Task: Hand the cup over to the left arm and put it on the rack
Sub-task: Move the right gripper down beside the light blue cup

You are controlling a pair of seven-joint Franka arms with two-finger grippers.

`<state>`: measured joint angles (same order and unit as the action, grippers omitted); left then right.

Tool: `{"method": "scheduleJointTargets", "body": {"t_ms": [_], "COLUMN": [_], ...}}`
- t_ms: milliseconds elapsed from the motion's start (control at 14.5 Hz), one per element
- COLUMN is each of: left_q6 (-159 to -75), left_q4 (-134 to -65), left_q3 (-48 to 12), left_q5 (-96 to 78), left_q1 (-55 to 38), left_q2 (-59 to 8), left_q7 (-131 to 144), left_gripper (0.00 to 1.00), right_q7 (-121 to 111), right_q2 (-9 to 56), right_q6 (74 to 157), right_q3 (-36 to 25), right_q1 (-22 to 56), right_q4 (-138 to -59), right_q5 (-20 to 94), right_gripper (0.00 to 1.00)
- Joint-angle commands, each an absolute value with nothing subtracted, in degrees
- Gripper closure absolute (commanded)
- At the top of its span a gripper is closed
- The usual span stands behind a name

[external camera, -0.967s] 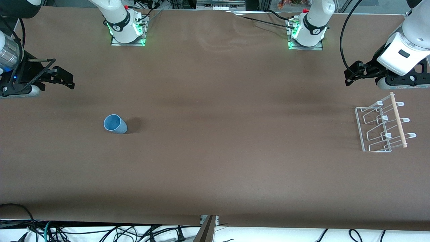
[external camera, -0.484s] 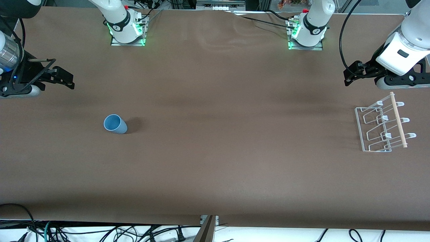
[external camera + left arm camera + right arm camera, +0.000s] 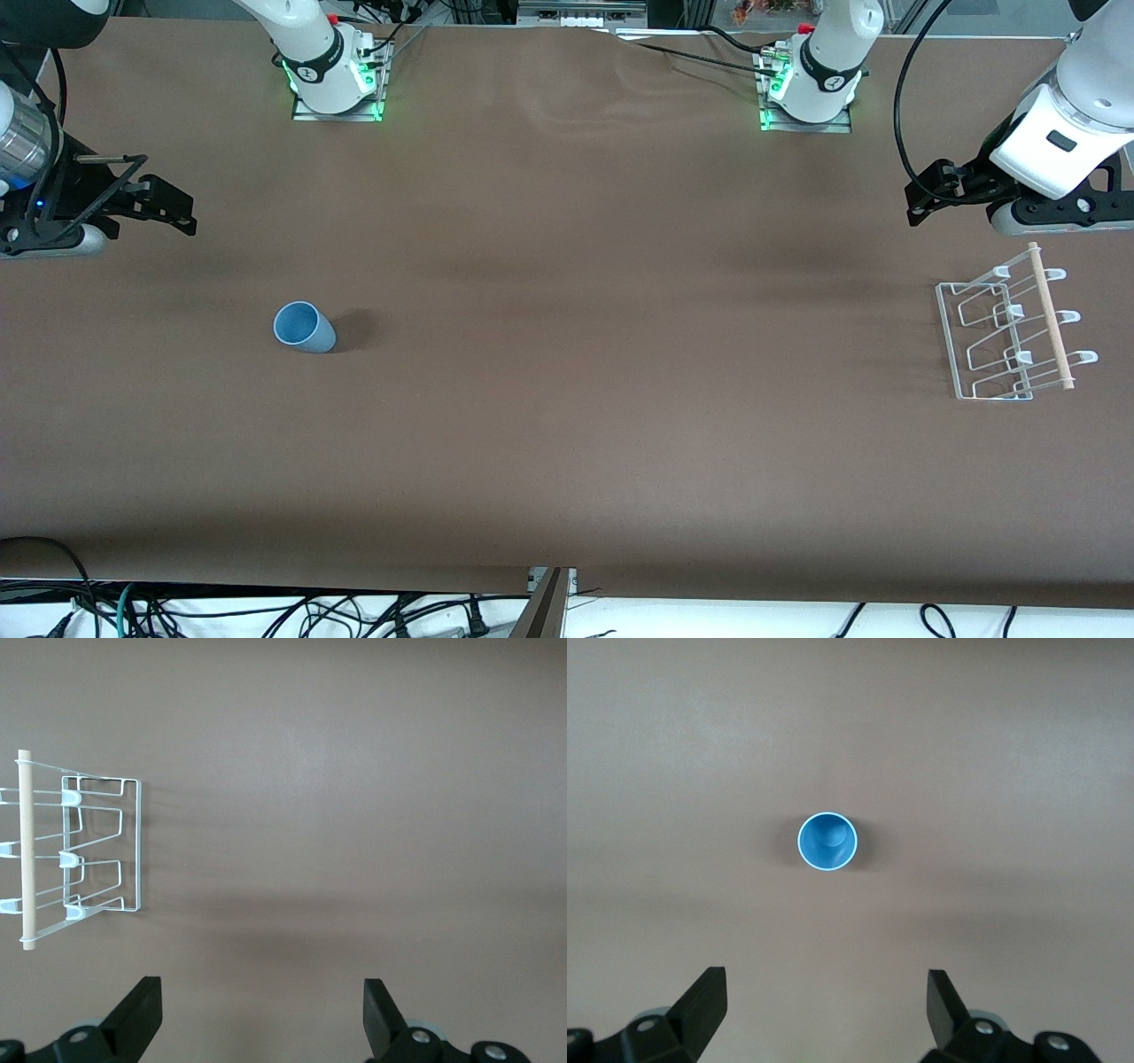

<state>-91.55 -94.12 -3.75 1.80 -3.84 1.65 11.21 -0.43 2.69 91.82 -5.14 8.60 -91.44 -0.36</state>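
The brown table [image 3: 567, 399] fills the front view, both arm bases standing along its 12 o'clock edge; the left arm [image 3: 1076, 97], white with a boxy wrist housing, reaches in at about 2 o'clock of that view and waits high over the table's left-arm end; the right arm [image 3: 18, 133], with its silver blue-lit wrist, hangs at about 10 o'clock over the right-arm end.

The white wire drying rack [image 3: 1005, 332] stands on the table at about 3 o'clock, toward the left arm's end, its light wooden rod [image 3: 1050, 315] lying across the white-tipped hooks; nothing hangs on it; the left gripper [image 3: 921, 199] hovers above the table just past the rack's 12 o'clock side, its fingers [image 3: 133, 1019] spread wide apart and empty, the rack well apart from them in the left wrist view.

The right gripper [image 3: 182, 213] is likewise parted and empty, fingers [image 3: 700, 1010] wide.

The light-blue cup [image 3: 303, 327] stands upright on the table at about 9 o'clock, toward the right arm's end, mouth up; it sits alone, well apart from the rack; in the right wrist view its open rim shows round between the fingers' lines, untouched.
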Motion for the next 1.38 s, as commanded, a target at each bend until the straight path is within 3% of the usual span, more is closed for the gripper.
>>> {"method": "scheduleJointTargets", "body": {"t_ms": [0, 415, 829, 1106, 1313], "left_q6": [-90.4, -90.2, -90.2, -90.2, -90.0], "left_q4": [-93.2, -93.2, -93.2, -93.2, -93.2], "left_q3": [-3.7, -3.7, -3.7, -3.7, -3.7], "left_q5": [1.9, 1.9, 1.9, 1.8, 1.7], "left_q1": [-4.1, -4.1, -4.1, -4.1, -4.1], "left_q2": [1.7, 1.7, 1.7, 1.7, 1.7], "left_q7": [12.1, 12.1, 12.1, 12.1, 12.0], "left_gripper": [0.00, 0.00, 0.00, 0.00, 0.00], "right_q7": [-0.4, -0.6, -0.3, -0.6, -1.1], "right_q2": [3.2, 3.8, 8.9, 17.2, 18.5], "right_q6": [91.7, 91.6, 92.0, 99.2, 108.8], "right_q3": [-4.9, -5.0, -5.3, -5.3, -5.4], "right_q1": [8.5, 8.3, 7.9, 8.0, 7.4], "right_q4": [-90.4, -90.4, -90.6, -91.7, -97.9], "right_q5": [-1.0, -1.1, -1.5, -1.8, -1.7], "right_gripper": [0.00, 0.00, 0.00, 0.00, 0.00]}}
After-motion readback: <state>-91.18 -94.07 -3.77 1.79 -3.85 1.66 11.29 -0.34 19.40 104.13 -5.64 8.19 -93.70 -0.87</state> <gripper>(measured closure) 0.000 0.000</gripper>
